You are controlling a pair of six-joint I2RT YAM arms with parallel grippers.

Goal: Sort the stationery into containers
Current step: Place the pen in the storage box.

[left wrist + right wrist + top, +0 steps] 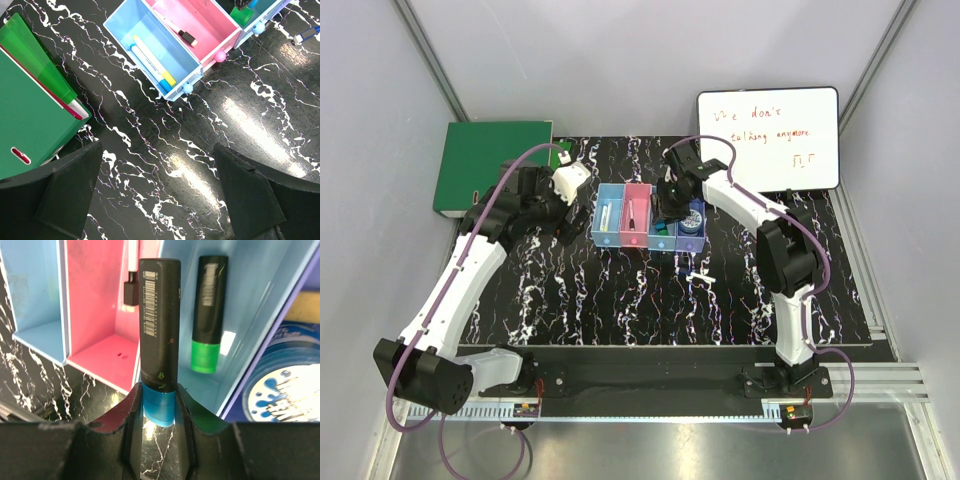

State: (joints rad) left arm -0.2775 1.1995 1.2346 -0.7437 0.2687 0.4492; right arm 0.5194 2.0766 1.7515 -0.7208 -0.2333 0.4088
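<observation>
The right end effector (159, 407) clamps a black blue-capped marker (160, 325) by its cap, poised over the third bin (250, 285), apparently to join the green-capped marker (209, 315) lying there. The left end effector (157, 187) gapes empty above the surface (200, 125).

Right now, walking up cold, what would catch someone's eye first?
The right gripper clamps a black marker with a blue cap over the row of pastel bins at the centre. Next, the whiteboard with red writing at far right and the green binder at far left.
</observation>
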